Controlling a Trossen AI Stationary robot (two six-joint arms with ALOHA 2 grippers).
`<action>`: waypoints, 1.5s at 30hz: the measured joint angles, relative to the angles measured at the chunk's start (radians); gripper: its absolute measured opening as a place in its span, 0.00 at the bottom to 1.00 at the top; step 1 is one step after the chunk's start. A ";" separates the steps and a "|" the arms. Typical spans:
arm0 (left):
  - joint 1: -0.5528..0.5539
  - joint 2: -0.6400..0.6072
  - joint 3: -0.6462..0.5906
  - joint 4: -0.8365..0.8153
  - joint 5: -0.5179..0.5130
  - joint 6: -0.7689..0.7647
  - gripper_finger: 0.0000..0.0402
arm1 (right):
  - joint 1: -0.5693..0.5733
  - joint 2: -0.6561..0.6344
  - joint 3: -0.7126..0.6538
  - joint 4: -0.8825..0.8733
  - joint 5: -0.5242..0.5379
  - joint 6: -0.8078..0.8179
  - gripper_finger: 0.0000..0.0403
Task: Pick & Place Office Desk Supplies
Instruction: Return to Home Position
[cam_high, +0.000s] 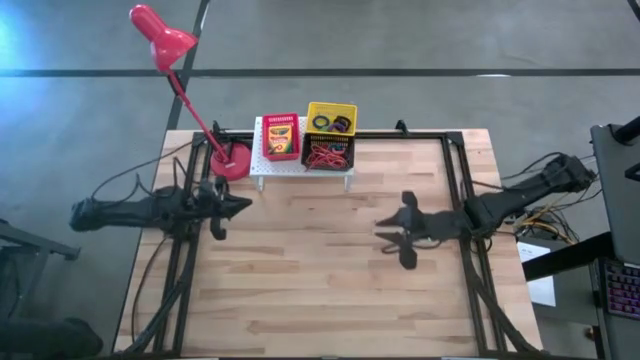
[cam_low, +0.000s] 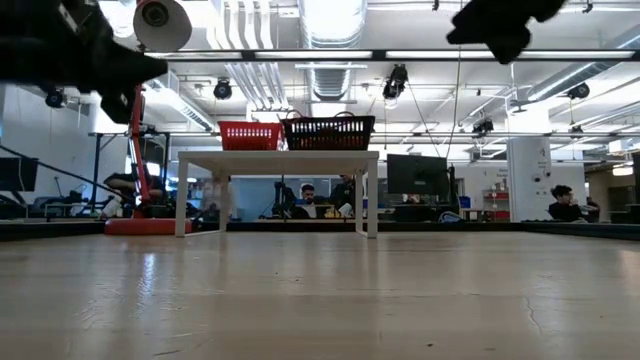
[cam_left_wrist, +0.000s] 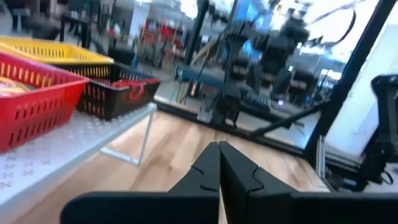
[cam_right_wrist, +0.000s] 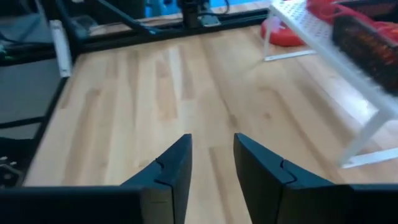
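Many probably limp, light rubber bands, best pinched by one strand, fill the black basket, well apart from the closed left end effector and parted right end effector.

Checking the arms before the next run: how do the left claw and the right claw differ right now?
The left claw is shut; the right claw is open, a clear gap showing. The left claw hangs beside the red lamp's base, near the white rack; the right claw hangs over bare table, farther from the rack. Both are empty and raised off the wood.
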 joint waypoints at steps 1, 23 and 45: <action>0.014 -0.024 -0.031 0.032 0.017 0.011 0.00 | 0.009 -0.008 -0.027 0.032 0.001 0.006 0.28; 0.026 -0.118 -0.106 -0.018 0.051 0.068 0.05 | -0.083 -0.525 -0.461 0.350 -0.355 -0.166 0.08; 0.026 -0.118 -0.107 -0.018 0.051 0.065 0.05 | -0.509 -0.728 -0.716 0.549 -0.617 -0.181 0.03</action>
